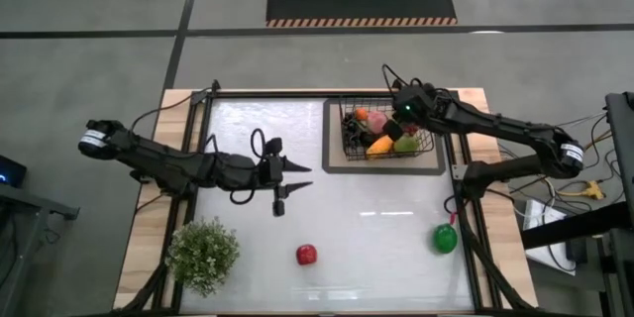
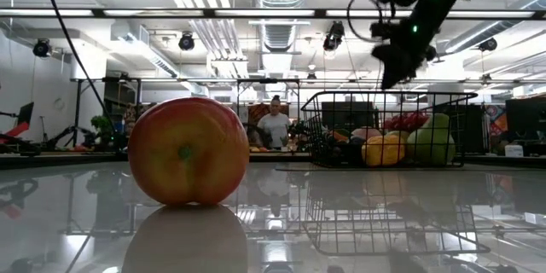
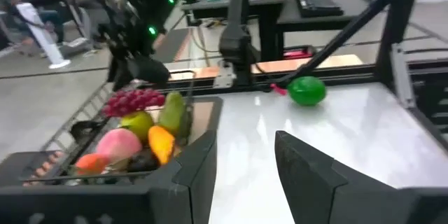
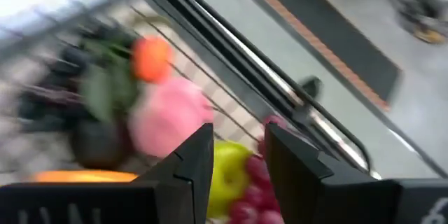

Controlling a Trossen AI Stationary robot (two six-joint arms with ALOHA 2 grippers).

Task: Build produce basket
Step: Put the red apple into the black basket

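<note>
Potted plant [image 1: 203, 254] at the table's near left corner, red apple [image 1: 306, 255] and green pepper [image 1: 445, 239] loose on the white top, well apart. Basket [image 1: 429, 148] on its dark tray [image 1: 334, 161], filled with peach [image 4: 168, 124], tangerine [image 4: 150, 58] and grapes [image 3: 133, 100]. Right gripper [image 1: 400, 112] above the basket, fingers slightly parted, empty. Left gripper [image 1: 294, 178] mid-table, fingers spread, empty.

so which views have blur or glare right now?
Right wrist view: motion blur smears the produce in the basket. Low view: ceiling lights flare, and the glossy table mirrors the red apple. High view: mild sheen on the tabletop. Left wrist view: slightly soft, green pepper readable.
</note>
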